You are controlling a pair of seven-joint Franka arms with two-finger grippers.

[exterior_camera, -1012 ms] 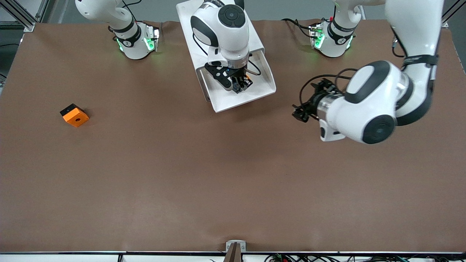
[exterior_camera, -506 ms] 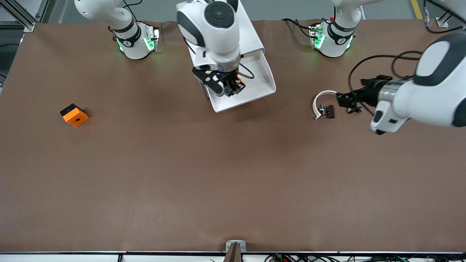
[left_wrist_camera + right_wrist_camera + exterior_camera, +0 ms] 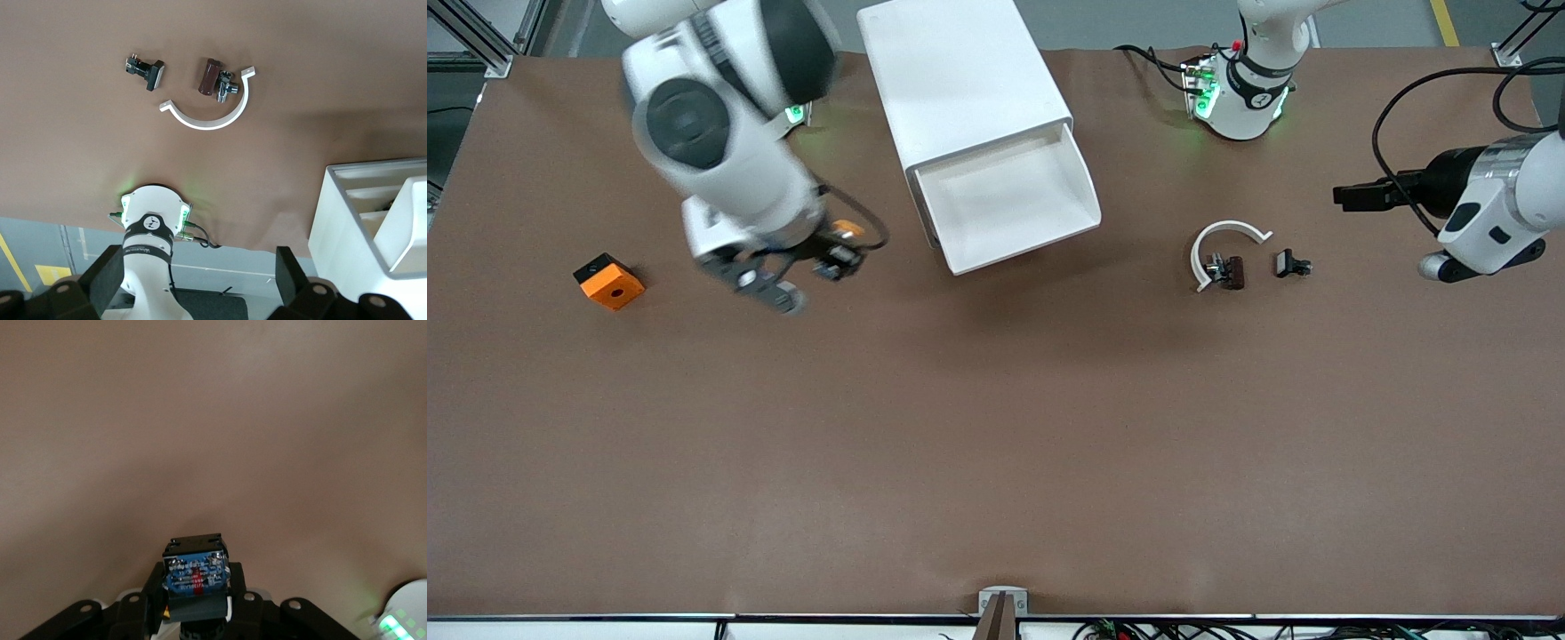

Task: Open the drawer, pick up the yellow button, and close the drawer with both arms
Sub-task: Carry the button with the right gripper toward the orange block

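The right gripper (image 3: pixel 818 267) has its jaws pinching the button (image 3: pixel 195 577) over bare tabletop (image 3: pixel 996 427), between the orange block (image 3: pixel 608 281) and the open drawer (image 3: pixel 1009 209). The left gripper (image 3: pixel 1352 194) waits over the left arm's end; its jaws are spread wide. It seems the farther one from the drawer.

A robotics lab: a wide brown surface (image 3: pixel 996 462) carries two white arm bases with green status lights, at about eleven (image 3: pixel 760 111) and one o'clock (image 3: pixel 1240 98), beside aluminium framing (image 3: pixel 480 36) and loose cables (image 3: pixel 1396 107).
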